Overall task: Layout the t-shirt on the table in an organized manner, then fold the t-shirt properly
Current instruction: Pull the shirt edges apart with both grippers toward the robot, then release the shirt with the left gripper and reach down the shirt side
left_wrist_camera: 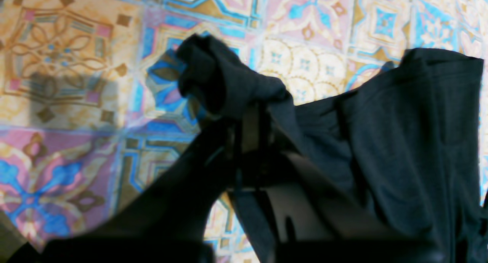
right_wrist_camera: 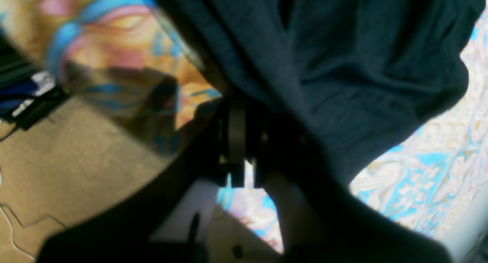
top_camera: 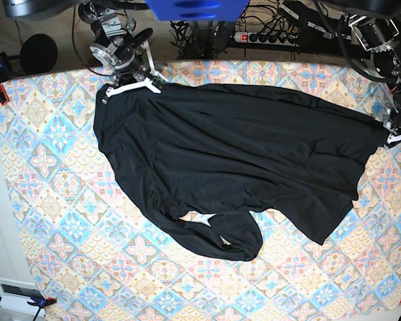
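Stretching between the two arms, the plain black soft-fabric t-shirt (top_camera: 234, 154) lies spread across the large surface covered in a pastel tile-pattern cloth (top_camera: 67, 227), its upper edge pulled taut toward the far side while the lower part bunches into a rumpled loop near the middle. The right claw (top_camera: 128, 85) is pinched closed on one far corner of the garment, and its wrist view shows dark fabric draped over the closed tips. The left claw (top_camera: 395, 130) is likewise clamped on the opposite edge, a twisted knot of cloth bulging past its tips in the wrist view.

The main risk, as I judge it, is an uneven pull: either grip holds only a small bunch, so more tension could slip the fabric free and let that side collapse. Dragging may also tighten the lower folds instead of flattening them. The right claw sits close to the far edge, so the cloth could slide off there.
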